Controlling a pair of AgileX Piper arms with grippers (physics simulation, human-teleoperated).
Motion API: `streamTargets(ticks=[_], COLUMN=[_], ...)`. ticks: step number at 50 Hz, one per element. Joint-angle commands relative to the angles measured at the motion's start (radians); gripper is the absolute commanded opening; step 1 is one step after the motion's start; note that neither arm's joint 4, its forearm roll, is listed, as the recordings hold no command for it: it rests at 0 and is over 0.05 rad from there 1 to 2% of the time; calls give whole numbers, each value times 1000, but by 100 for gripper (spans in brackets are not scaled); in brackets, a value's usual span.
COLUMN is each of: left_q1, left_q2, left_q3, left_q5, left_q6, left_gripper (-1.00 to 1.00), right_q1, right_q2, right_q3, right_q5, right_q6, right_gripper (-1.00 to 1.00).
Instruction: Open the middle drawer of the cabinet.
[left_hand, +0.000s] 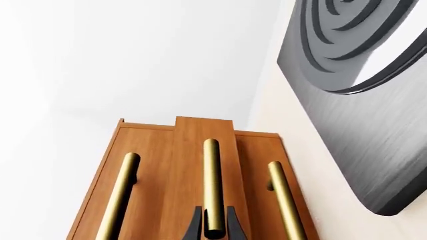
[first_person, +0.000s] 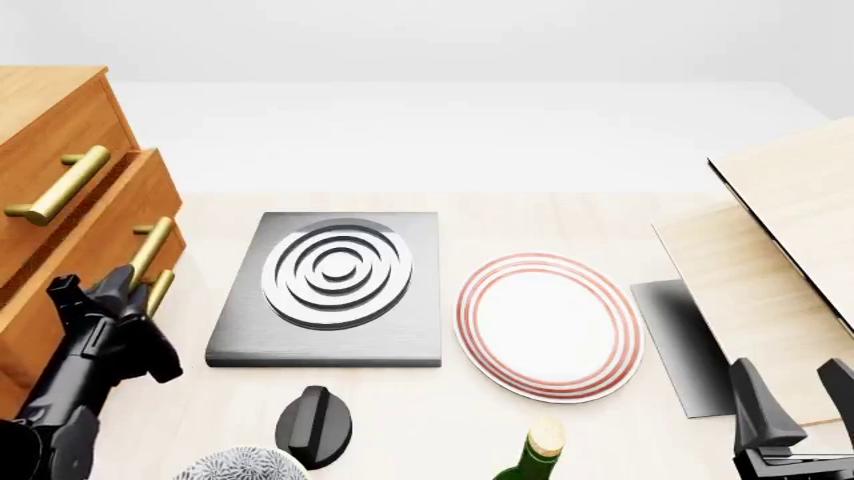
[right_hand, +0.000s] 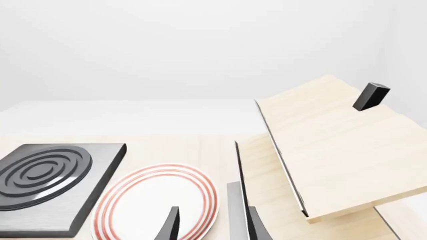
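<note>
The orange-brown cabinet stands at the table's left edge, three drawers stacked, each with a brass bar handle. The middle drawer juts out a little past the other two; in the left wrist view its front stands proud between its neighbours. My left gripper is shut on the middle drawer's handle, with a dark finger on each side of the bar in the left wrist view. My right gripper hangs open and empty at the near right, over the table beside the plate.
A grey slab with raised rings lies mid-table, a red-rimmed white plate to its right. A pale wooden box with its lid tilted open fills the right side. A black knob, a speckled bowl and a bottle top line the near edge.
</note>
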Motion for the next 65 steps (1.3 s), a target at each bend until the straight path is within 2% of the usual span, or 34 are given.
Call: streamTargets(ticks=[1, 65], left_q1=[-28, -135], left_q2=[-16, -39], left_q3=[29, 56], left_q5=[-6, -6], left_q6=[-15, -4], left_gripper=[-100, -100], right_q1=[1, 1], right_q2=[-14, -14], right_q3=[0, 0], right_q5=[11, 11], right_q6=[-4, -4], right_gripper=[100, 100])
